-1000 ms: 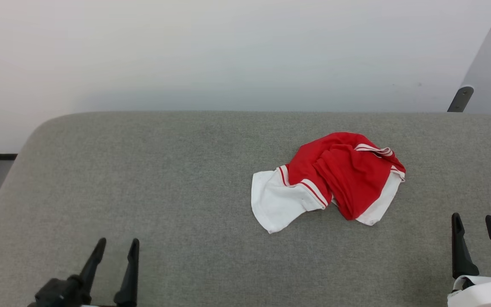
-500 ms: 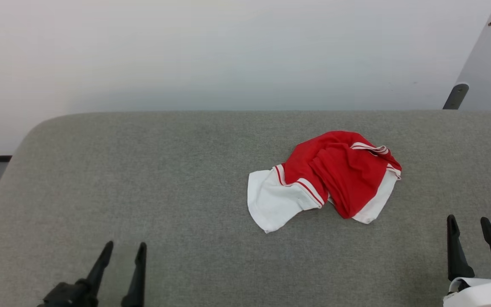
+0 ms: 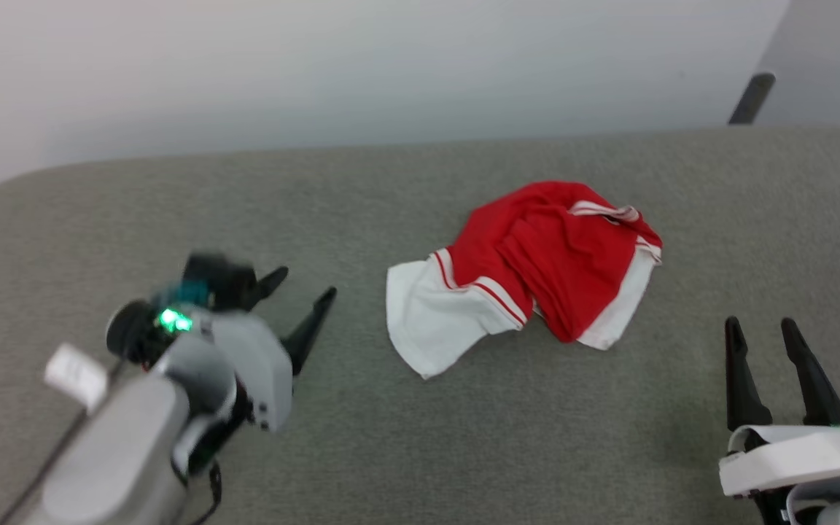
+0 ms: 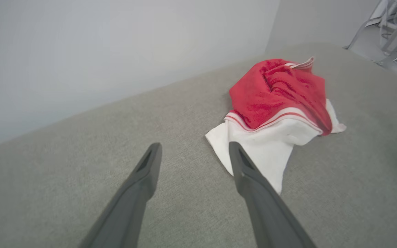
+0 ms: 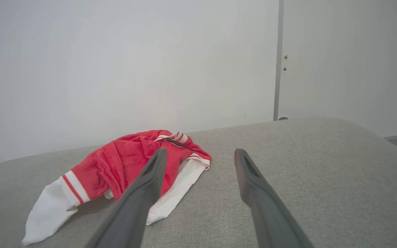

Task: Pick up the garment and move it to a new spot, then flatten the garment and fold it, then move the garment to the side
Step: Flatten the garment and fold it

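Pickup step: left gripper spread wide, empty; crumpled bright red jersey shirt at its 3 o'clock (right gripper spread too); nxt I reach & pinch cloth

The left gripper rises from the bottom edge, its two dark jaws spread wide over the grey fabric-covered counter with nothing between them. Ahead and to the right lies the garment, crumpled in a red heap, with a white sleeve end nearest (its edge sits just behind the right-hand jaw's tip; contact cannot be told). A pale wall stands behind.
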{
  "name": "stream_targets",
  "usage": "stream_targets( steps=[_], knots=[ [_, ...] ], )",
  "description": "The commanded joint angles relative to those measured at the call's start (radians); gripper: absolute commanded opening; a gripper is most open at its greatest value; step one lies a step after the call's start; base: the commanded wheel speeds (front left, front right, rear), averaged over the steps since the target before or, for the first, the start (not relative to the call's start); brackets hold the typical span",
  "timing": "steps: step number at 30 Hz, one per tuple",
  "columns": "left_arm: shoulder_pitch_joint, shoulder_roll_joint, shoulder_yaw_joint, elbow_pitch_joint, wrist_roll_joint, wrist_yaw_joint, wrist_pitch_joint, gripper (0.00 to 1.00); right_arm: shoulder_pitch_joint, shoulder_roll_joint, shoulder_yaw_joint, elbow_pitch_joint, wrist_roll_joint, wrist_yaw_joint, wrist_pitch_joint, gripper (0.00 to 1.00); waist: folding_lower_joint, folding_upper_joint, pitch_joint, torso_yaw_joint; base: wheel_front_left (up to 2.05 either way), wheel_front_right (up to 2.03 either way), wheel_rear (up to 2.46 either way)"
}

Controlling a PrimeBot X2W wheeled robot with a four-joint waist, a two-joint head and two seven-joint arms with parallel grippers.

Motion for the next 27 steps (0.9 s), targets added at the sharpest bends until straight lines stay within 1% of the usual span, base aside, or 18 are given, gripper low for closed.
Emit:
stream_targets(
  steps=[1, 3, 5, 7, 9, 13, 15, 17, 21, 22, 23, 24, 25, 27],
  knots=[
    [-0.024, 0.003, -0.016, 0.021, -0.042, 0.003, 0.033, 1.00, -0.014, 0.004, 0.006, 0.005, 0.009, 0.000, -0.007, 1.00, 0.0000, 0.0000, 0.055, -0.053, 0.00, 0.00, 0.00],
    [-0.111, 0.018, -0.095, 0.064, -0.138, 0.002, 0.144, 1.00, -0.032, 0.009, 0.011, 0.016, 0.009, 0.000, -0.011, 1.00, 0.0000, 0.0000, 0.079, -0.073, 0.00, 0.00, 0.00],
    [-0.186, 0.029, -0.121, 0.130, -0.235, 0.002, 0.239, 1.00, -0.048, 0.015, 0.015, 0.027, 0.012, 0.000, -0.016, 1.00, 0.0000, 0.0000, 0.102, -0.095, 0.00, 0.00, 0.00],
    [-0.241, 0.024, -0.164, 0.176, -0.309, 0.002, 0.328, 1.00, -0.059, 0.021, 0.021, 0.038, 0.015, 0.000, -0.020, 1.00, 0.0000, 0.0000, 0.120, -0.116, 0.00, 0.00, 0.00],
    [-0.290, 0.018, -0.183, 0.232, -0.377, 0.001, 0.404, 1.00, -0.072, 0.027, 0.024, 0.048, 0.016, 0.000, -0.024, 1.00, 0.0000, 0.0000, 0.137, -0.136, 0.00, 0.00, 0.00],
    [-0.350, 0.008, -0.227, 0.318, -0.473, 0.001, 0.553, 1.00, -0.092, 0.037, 0.030, 0.057, 0.023, 0.000, -0.025, 1.00, 0.0000, 0.0000, 0.160, -0.174, 0.00, 0.00, 0.00],
    [-0.366, -0.001, -0.228, 0.351, -0.530, 0.001, 0.604, 1.00, -0.101, 0.041, 0.031, 0.048, 0.025, 0.000, -0.026, 1.00, 0.0000, 0.0000, 0.171, -0.191, 0.00, 0.00, 0.00],
    [-0.380, 0.000, -0.232, 0.380, -0.561, 0.001, 0.639, 1.00, -0.102, 0.044, 0.033, 0.044, 0.026, 0.000, -0.026, 1.00, 0.0000, 0.0000, 0.179, -0.204, 0.00, 0.00, 0.00],
    [-0.387, 0.011, -0.265, 0.426, -0.565, 0.002, 0.637, 1.00, -0.109, 0.049, 0.034, 0.035, 0.032, 0.000, -0.026, 1.00, 0.0000, 0.0000, 0.193, -0.225, 0.00, 0.00, 0.00],
    [-0.387, 0.009, -0.270, 0.436, -0.571, 0.002, 0.630, 0.81, -0.109, 0.050, 0.032, 0.033, 0.032, 0.000, -0.026, 1.00, 0.0000, 0.0000, 0.196, -0.228, 0.00, 0.00, 0.00],
    [-0.388, 0.009, -0.277, 0.445, -0.574, 0.002, 0.623, 0.43, -0.109, 0.051, 0.031, 0.032, 0.033, 0.000, -0.026, 1.00, 0.0000, 0.0000, 0.197, -0.229, 0.00, 0.00, 0.00],
    [-0.389, 0.008, -0.285, 0.448, -0.576, 0.002, 0.614, 0.18, -0.108, 0.052, 0.030, 0.030, 0.032, 0.000, -0.026, 1.00, 0.0000, 0.0000, 0.199, -0.230, 0.00, 0.00, 0.00],
    [-0.390, 0.011, -0.288, 0.455, -0.580, 0.002, 0.603, 0.00, -0.107, 0.053, 0.028, 0.029, 0.032, 0.000, -0.027, 1.00, 0.0000, 0.0000, 0.200, -0.230, 0.00, 0.00, 0.00],
    [-0.403, 0.022, -0.290, 0.467, -0.583, 0.002, 0.578, 0.00, -0.102, 0.054, 0.022, 0.028, 0.029, 0.000, -0.026, 1.00, 0.0000, 0.0000, 0.197, -0.226, 0.00, 0.00, 0.00]
  ],
)
